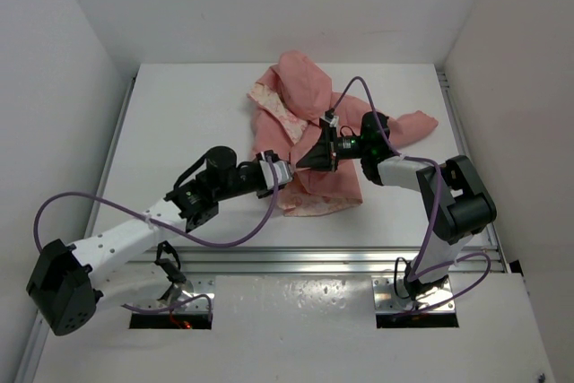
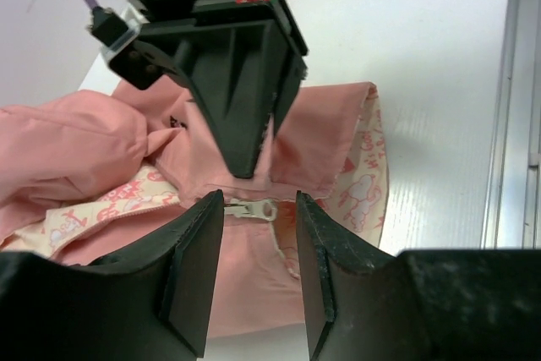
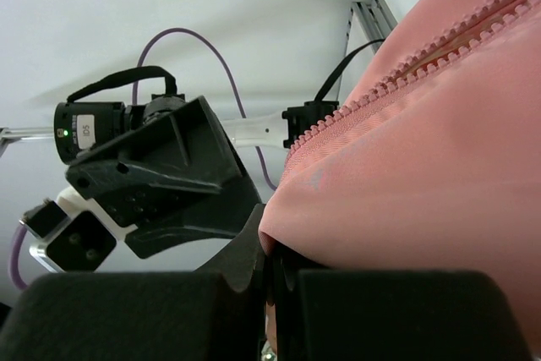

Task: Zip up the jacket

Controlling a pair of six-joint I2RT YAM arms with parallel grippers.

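The salmon-pink hooded jacket (image 1: 305, 123) lies crumpled at the table's middle back, its cream printed lining (image 1: 273, 105) showing. My left gripper (image 1: 285, 173) is open at the jacket's lower left edge; in the left wrist view (image 2: 259, 234) the silver zipper pull (image 2: 254, 208) lies between its fingertips, untouched. My right gripper (image 1: 307, 161) is shut on a fold of the jacket's front fabric (image 3: 406, 183) beside the pink zipper teeth (image 3: 397, 82). The two grippers face each other, a few centimetres apart.
White walls enclose the table (image 1: 179, 123) on three sides. An aluminium rail (image 1: 314, 262) runs along the near edge. Purple cables (image 1: 233, 239) loop from both arms. The jacket's right sleeve (image 1: 414, 125) stretches under the right arm.
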